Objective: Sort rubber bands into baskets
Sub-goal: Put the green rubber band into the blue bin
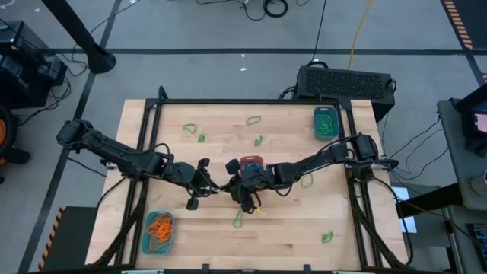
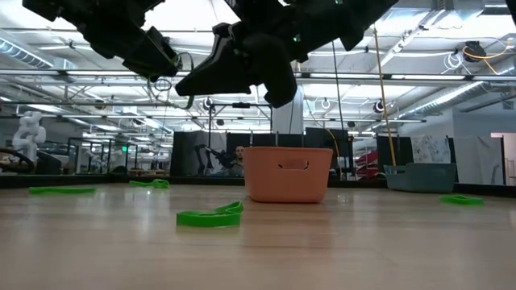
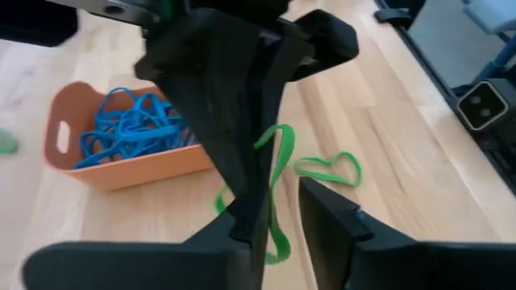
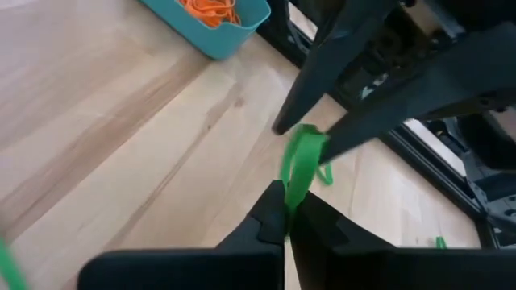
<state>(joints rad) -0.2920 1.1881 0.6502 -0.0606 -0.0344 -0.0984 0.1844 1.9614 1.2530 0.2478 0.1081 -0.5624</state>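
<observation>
Here, mid-table, the right gripper (image 4: 287,216) pinches a thin, limp green elastic rubber band (image 4: 302,165) – the left gripper (image 3: 278,213), just beside, stands narrowly parted around it.

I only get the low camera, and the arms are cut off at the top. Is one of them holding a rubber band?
Observer: Yes. The right gripper is shut on a green rubber band.
Operator: What's inside the orange basket?
Observer: Blue rubber bands fill the orange basket.
Operator: Where are the orange ones?
Observer: Orange rubber bands lie in a teal basket at the table's edge on the left arm's side.
</observation>
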